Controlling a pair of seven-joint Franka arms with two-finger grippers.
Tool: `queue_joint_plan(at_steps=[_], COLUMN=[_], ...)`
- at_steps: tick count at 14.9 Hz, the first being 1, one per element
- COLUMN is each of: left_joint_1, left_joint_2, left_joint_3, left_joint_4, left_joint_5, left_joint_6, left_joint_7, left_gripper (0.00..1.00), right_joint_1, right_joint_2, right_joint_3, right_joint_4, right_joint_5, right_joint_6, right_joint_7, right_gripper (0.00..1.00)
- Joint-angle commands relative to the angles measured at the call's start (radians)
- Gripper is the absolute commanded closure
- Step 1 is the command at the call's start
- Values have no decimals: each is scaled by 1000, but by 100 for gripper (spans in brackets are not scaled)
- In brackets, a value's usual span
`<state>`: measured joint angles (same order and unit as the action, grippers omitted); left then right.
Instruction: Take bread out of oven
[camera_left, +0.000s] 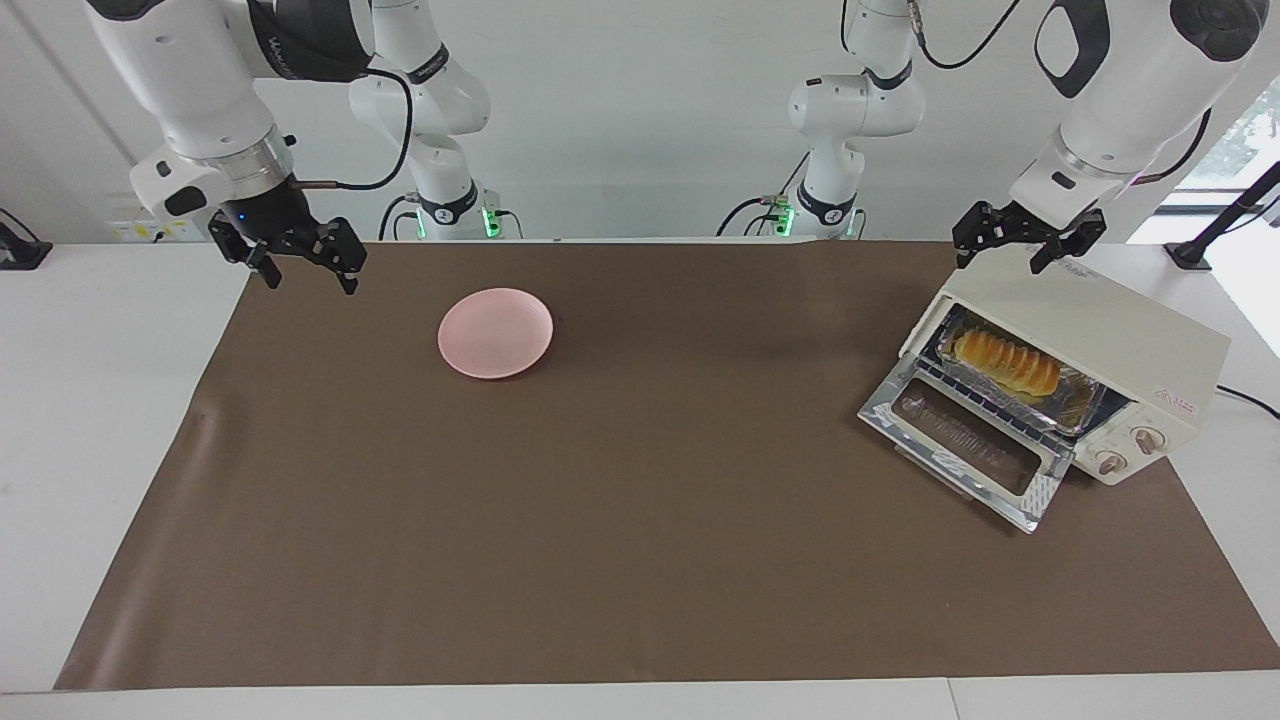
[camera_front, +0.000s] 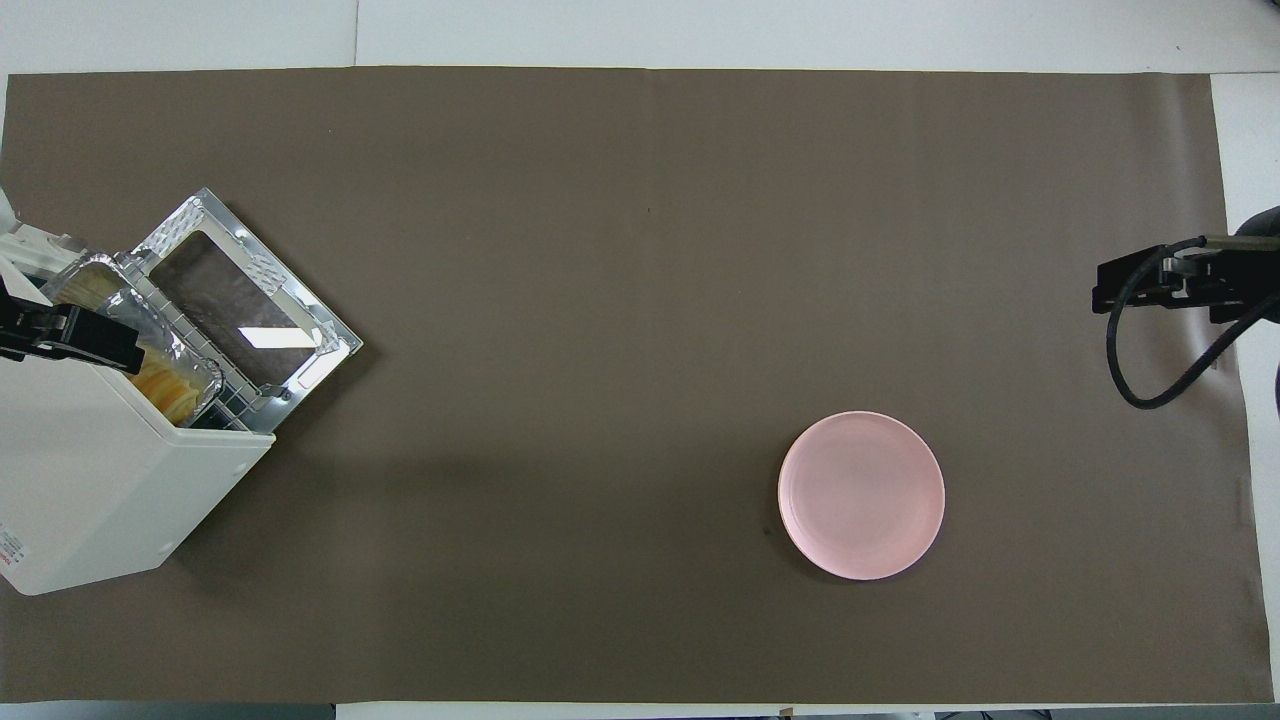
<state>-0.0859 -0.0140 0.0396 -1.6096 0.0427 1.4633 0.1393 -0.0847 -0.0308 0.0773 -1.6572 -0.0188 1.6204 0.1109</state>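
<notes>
Bread (camera_left: 1006, 362) inside open oven (camera_left: 1090, 330); left end effector (camera_left: 1012, 250) above oven, empty

The oven (camera_front: 90, 480) runs off the overhead view's edge, its roof hiding most of the bread (camera_front: 165, 385).

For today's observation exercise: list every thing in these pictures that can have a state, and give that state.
oven: door down, open
bread: inside oven, in foil tray
pink plate: empty
left end effector: open, over oven
right end effector: open, holding nothing
</notes>
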Motion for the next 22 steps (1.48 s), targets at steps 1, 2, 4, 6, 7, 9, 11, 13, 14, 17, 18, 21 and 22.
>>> queue_joint_plan(at_steps=[1,2,4,6,7,9,11,13,14,17,18,21,22], left_joint_1=[5,2,-9,-20,-40,-58,-57,-64,-75,-66,-63,-40,-38], left_joint_2=[3,21,75,194,263,377,384,381,374,327,312,260,247], left_joint_3=[3,3,3,-1,2,5,5,5,5,5,5,6,6], left_joint_4=[-4,0,19,122,191,278,252,180,136,22,-18,-143,-176], left_joint_5=[-4,-3,-7,-9,-6,5,64,155,181,218,220,221,221], left_joint_6=[58,54,66,51,33,41,104,153,176,244,280,338,368], left_joint_7=[-32,-33,-116,-235,-280,-410,-489,-530,-575,-673,-716,-744,-748], left_gripper=[0,0,0,0,0,0,0,0,0,0,0,0,0], right_joint_1=[-9,-9,-9,-10,-9,-9,-9,-9,-9,-9,-9,-10,-10], right_joint_2=[-24,-24,-24,-24,-24,-24,-24,-24,-24,-24,-24,-24,-24], right_joint_3=[9,9,9,9,9,9,9,9,9,9,9,9,9], right_joint_4=[-27,-27,-27,-27,-27,-27,-29,-27,-27,-27,-27,-27,-27], right_joint_5=[-7,-7,-6,-6,-6,-7,-7,-7,-7,-7,-6,-7,-7], right_joint_6=[7,7,7,7,7,7,7,7,7,7,7,7,7], right_joint_7=[0,1,1,-1,1,1,1,1,1,-1,1,1,0], right_gripper=[0,0,0,0,0,0,0,0,0,0,0,0,0])
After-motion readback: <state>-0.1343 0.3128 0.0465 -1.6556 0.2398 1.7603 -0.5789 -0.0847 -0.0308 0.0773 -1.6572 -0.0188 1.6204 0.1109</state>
